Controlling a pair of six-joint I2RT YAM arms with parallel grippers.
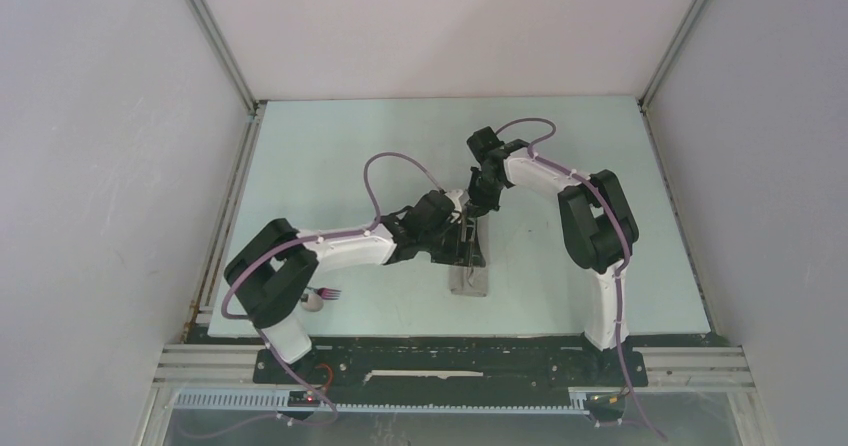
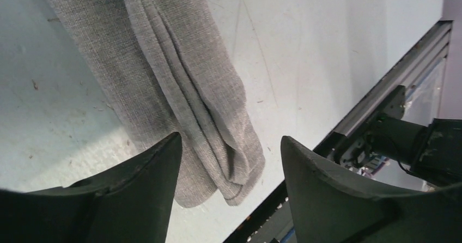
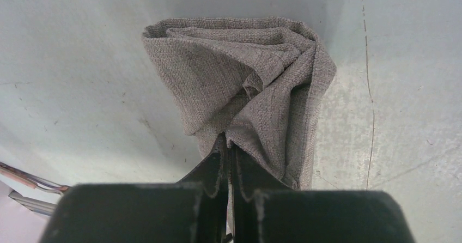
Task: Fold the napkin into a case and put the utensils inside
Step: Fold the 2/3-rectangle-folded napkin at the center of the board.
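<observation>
Top external: shows the napkin (image 1: 470, 281) folded into a narrow strip at the middle of the desk (image 1: 330, 156), long axis running near-to-far, with both arms converged on it. Places the left end effector (image 1: 462, 251) over its middle and the right end effector (image 1: 476, 216) at its far end. Finds the 2 utensils (image 1: 323, 296) close together, beside the left arm's base, so nearer that arm.

Left wrist: shows fingers (image 2: 136, 194) spread wide, gripping nothing, with the strip's rounded end lying flat below and between them.

Right wrist: shows fingers (image 3: 215, 172) pressed together, seemingly pinching a raised fold at the cloth's end. Probably calls next for the free left arm to close over the napkin.
</observation>
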